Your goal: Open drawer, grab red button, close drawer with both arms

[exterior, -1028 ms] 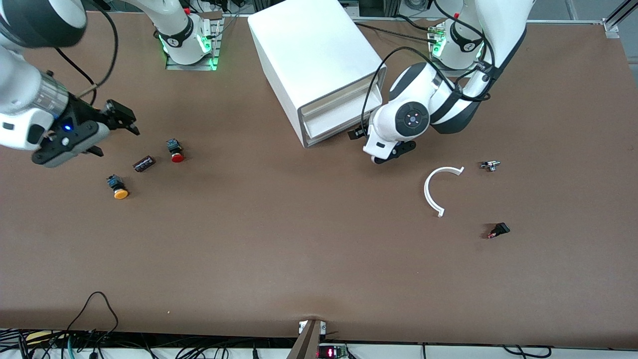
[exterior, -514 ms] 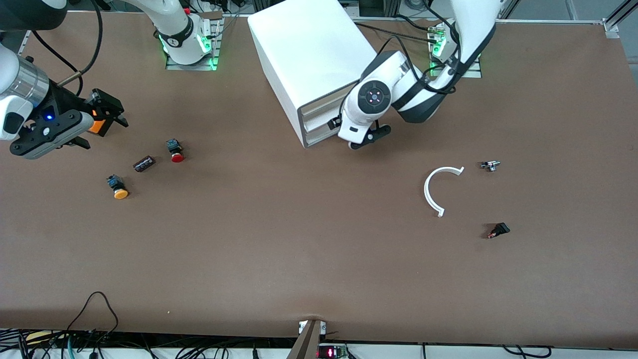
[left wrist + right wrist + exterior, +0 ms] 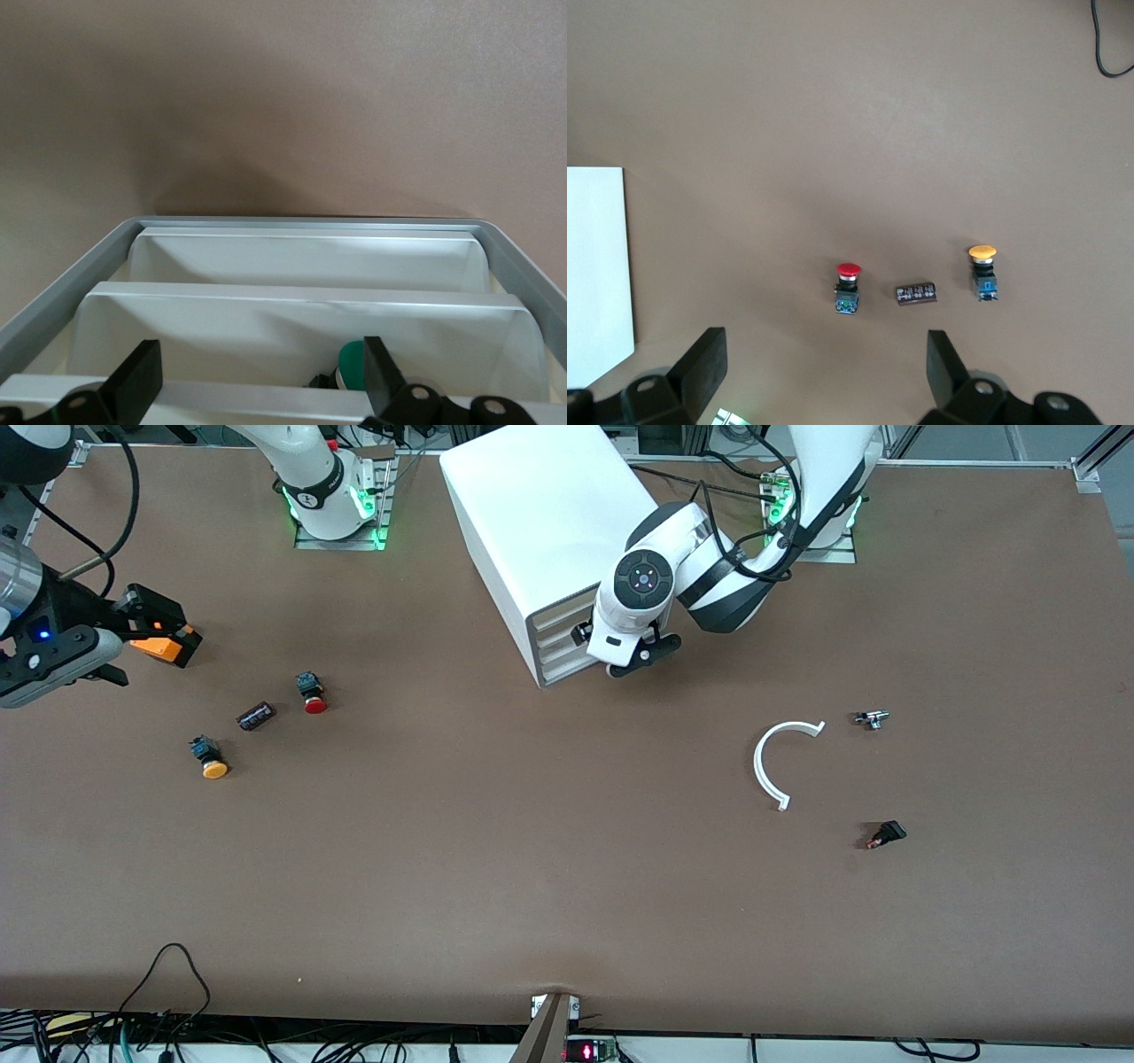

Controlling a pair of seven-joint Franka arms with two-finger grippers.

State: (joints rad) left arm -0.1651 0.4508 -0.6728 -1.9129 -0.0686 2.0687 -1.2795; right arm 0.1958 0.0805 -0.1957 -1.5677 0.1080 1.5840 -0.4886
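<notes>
Nearest your front camera, toward the left arm's end of the table, you have a small black part [image 3: 887,834], then a white curved piece [image 3: 810,729] and a little metal part [image 3: 872,718]. Toward the right arm's end lie the yellow-capped button [image 3: 208,757], a dark cylinder [image 3: 256,715] and the button [image 3: 310,692] with the red cap, all on the bare table [image 3: 496,850].

In the right wrist view the red-capped button [image 3: 847,289] sits on the table between and well out ahead of the right gripper's [image 3: 164,631] spread fingers [image 3: 700,367], with the cylinder [image 3: 916,293] just beside it; nothing is held. That gripper hangs over the table, farther from the camera than the three parts.

Your left gripper [image 3: 592,636] is at the front of the white cabinet [image 3: 549,522], its jaws wide apart and empty. Through its wrist camera you look down on the stacked drawer [image 3: 301,305] fronts, with a green round thing [image 3: 351,365] just inside one finger [image 3: 376,372].
</notes>
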